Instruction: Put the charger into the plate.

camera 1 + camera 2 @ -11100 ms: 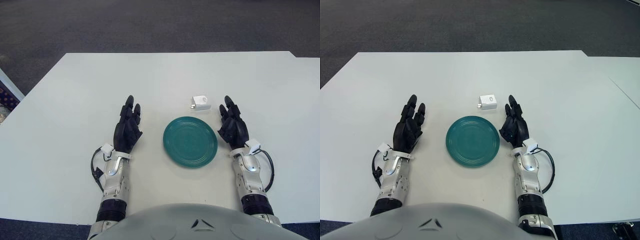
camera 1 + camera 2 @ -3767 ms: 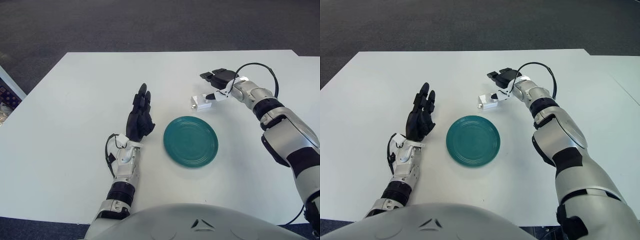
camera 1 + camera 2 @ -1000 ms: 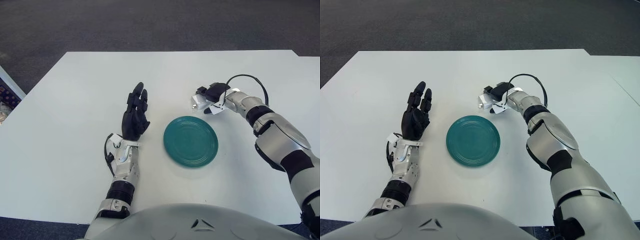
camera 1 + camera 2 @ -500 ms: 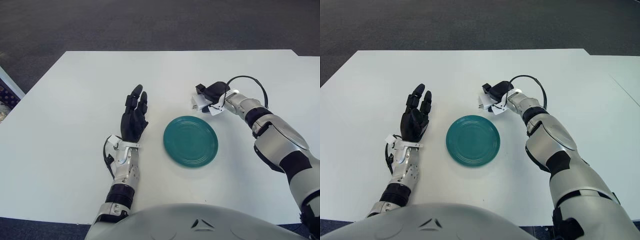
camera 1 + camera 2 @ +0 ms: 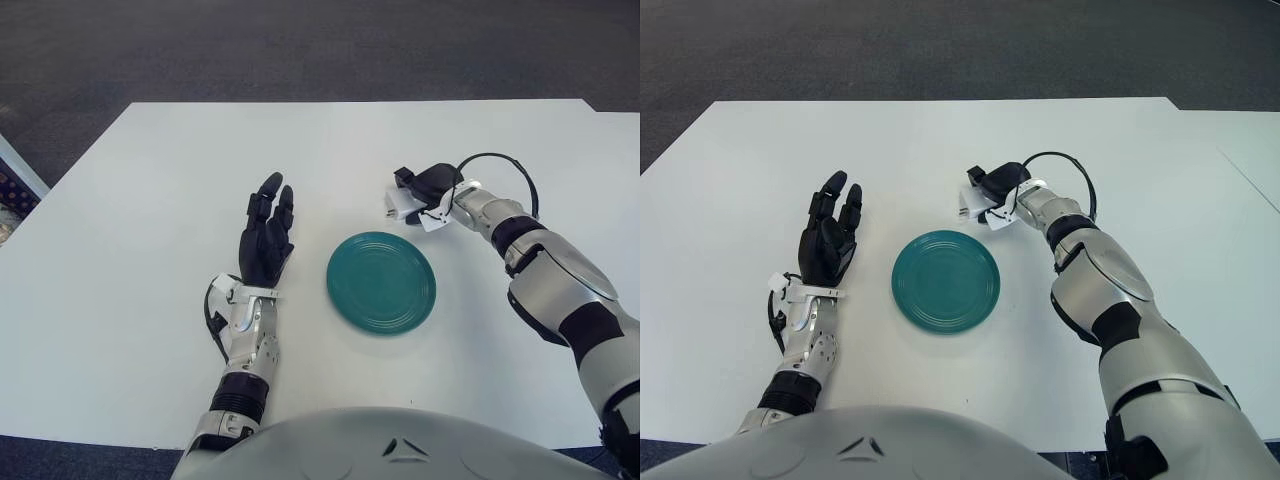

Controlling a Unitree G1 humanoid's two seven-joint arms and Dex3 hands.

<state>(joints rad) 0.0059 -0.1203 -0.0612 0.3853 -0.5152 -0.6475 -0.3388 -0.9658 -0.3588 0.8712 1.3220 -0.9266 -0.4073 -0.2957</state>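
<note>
A small white charger [image 5: 401,204] is held just beyond the far right rim of the round teal plate [image 5: 381,282], which lies flat on the white table. My right hand [image 5: 421,190] has its black fingers curled over the charger; the fingers leave most of its top in view. My left hand [image 5: 265,240] stands to the left of the plate with its fingers stretched out, holding nothing. Nothing lies on the plate.
The white table [image 5: 150,200] spreads wide around the plate. Its far edge meets dark carpet [image 5: 300,50]. A black cable [image 5: 500,165] loops over my right wrist.
In the last second my right hand has come down slightly and closed on the charger. My left hand has risen a little.
</note>
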